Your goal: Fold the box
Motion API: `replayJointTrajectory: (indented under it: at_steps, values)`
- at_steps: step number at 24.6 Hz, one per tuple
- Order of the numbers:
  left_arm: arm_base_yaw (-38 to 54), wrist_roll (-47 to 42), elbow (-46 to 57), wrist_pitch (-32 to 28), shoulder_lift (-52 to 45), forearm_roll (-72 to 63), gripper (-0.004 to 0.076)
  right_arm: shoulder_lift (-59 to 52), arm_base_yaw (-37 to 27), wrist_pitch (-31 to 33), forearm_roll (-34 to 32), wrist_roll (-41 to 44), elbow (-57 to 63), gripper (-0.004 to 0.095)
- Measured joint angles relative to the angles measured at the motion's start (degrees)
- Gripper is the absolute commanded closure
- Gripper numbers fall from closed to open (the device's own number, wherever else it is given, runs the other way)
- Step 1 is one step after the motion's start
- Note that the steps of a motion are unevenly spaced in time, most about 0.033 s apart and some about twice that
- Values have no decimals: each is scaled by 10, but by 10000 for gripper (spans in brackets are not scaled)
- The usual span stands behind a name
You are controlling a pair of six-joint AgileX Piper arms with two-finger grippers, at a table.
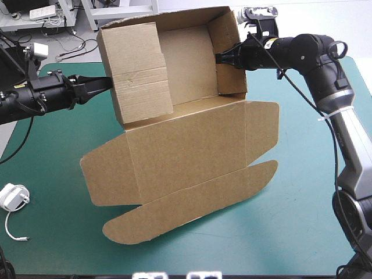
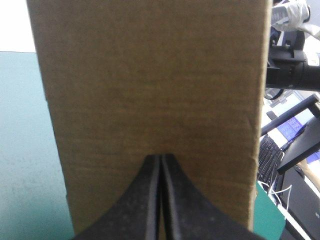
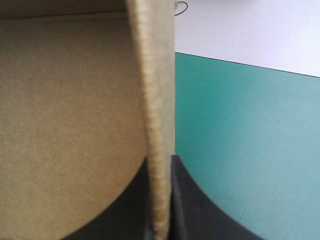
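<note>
L pincer point(image 2: 160, 159) clenched empty against box point(image 1: 186, 139) wall, which blocks its view. R pincer point(image 3: 161, 162) grasps opposite wall, tips half-hidden.

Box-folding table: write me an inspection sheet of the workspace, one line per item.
Surface: teal-green cover, flat, no wrinkles seen.
Job's things: brown box, its far part raised into an open tray; the lid and its flaps lie unfolded toward the near edge.
Clutter: white adapter near the table's left near corner.
Grippers: left gripper shut, its tips against the outer face of the left wall; right gripper shut on the right wall, with the board's edge between its fingers.
Cables: thin white cord trails from the adapter toward the near edge.
Surroundings: white rack and tangled cables beyond the table's far edge.
</note>
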Motion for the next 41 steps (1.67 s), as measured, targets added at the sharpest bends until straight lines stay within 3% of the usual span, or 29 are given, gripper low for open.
replayJointTrajectory:
  at_steps: [3,10,23,28,35,41]
  values:
    - [-5,2,0,-1,0,9,661,11,5,-1,-7,9,0,920]
    - [-13,2,0,-4,0,27,445,23,8,-2,-11,15,0,920]
    - [-19,2,0,-1,-7,29,440,33,9,-31,-26,33,0,920]
    - [-20,-1,0,-3,-9,94,440,33,13,-31,-26,33,0,917]
    - [-20,-29,0,-62,-9,178,440,33,69,-32,-80,51,0,916]
    - [-20,-51,0,-75,27,252,441,26,111,-23,-136,83,0,915]
